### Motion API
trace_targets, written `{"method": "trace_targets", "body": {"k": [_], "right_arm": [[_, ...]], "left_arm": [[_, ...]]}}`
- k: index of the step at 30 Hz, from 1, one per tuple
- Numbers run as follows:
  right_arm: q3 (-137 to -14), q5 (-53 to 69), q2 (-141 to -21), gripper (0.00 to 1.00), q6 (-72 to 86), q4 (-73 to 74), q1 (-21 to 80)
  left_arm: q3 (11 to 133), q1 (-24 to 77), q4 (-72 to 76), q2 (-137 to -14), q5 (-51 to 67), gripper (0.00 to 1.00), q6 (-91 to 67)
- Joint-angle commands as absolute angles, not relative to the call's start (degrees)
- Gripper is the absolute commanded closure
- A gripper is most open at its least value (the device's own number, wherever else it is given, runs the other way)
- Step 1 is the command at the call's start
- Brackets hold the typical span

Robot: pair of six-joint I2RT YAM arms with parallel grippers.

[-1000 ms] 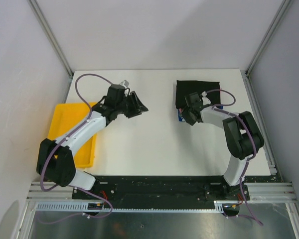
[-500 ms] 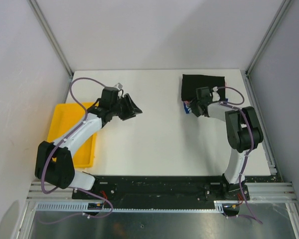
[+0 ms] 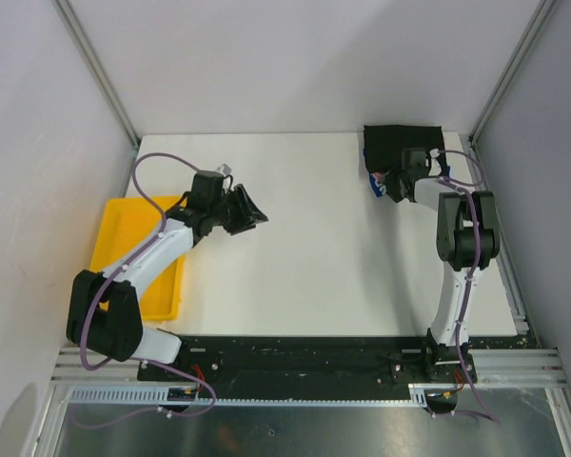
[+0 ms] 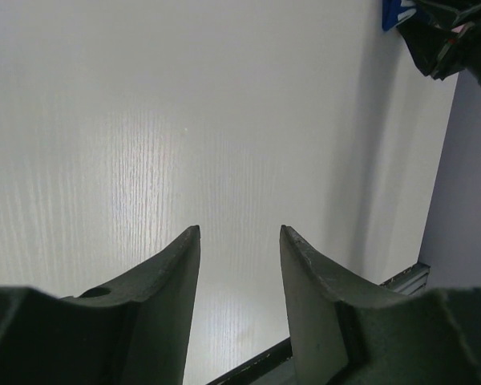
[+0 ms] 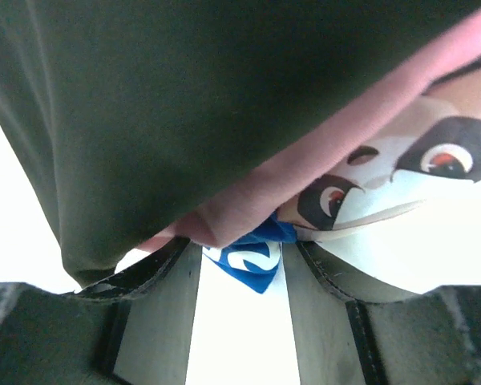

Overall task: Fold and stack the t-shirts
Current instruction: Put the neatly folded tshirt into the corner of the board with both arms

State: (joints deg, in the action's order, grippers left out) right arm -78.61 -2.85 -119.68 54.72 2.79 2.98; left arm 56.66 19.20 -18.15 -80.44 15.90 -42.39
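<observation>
At the far right corner of the bench (image 3: 305, 252) the t-shirts (image 3: 400, 145) lie stacked, long side left-right, right fingers (image 5: 156, 321) half open astride their blue corner, left fingers (image 4: 164, 297) half open, empty, near the yellow tray (image 3: 114, 233).

bright, even overhead light; soft glare on the table (image 4: 144, 160); t-shirts (image 5: 184, 120) blurred close up, background overexposed.

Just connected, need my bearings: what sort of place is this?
Probably a lab robot test cell: a white table enclosed by plain grey panels on aluminium frame rails, and a yellow plastic tray.
</observation>
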Motion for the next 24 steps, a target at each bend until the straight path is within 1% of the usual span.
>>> {"method": "trace_targets", "body": {"k": [1,4,7,11,15,19,20,24], "right_arm": [[-84.5,-2.7,-123.8,0.51,51.1,4.4,4.2],[-85.5,-1.5,-124.3,0.52,50.5,6.1,4.1],[-84.1,-1.3,-121.9,0.50,49.9,8.8,4.0],[-79.7,-0.7,-114.4,0.45,48.6,10.4,4.7],[-74.9,-0.9,-102.3,0.41,47.5,15.2,8.1],[-65.7,-1.3,-88.3,0.36,47.9,15.6,14.1],[-63.5,-1.6,-84.7,0.35,47.7,15.6,16.0],[-55.1,-6.3,-71.3,0.26,46.6,17.0,25.3]], "left_arm": [[56.1,18.3,-17.2,-78.2,17.0,0.51,-40.4],[55.7,18.2,-17.2,-77.4,16.9,0.51,-40.0],[55.3,18.1,-17.3,-76.4,17.5,0.49,-38.8],[55.3,18.1,-18.0,-75.1,18.6,0.42,-35.8],[54.9,18.2,-19.1,-72.9,19.1,0.32,-33.3],[53.1,18.5,-19.7,-69.6,19.2,0.07,-31.9],[52.5,18.7,-19.9,-68.6,19.0,0.04,-31.6],[49.3,19.3,-21.3,-62.5,16.7,0.01,-29.1]]}}
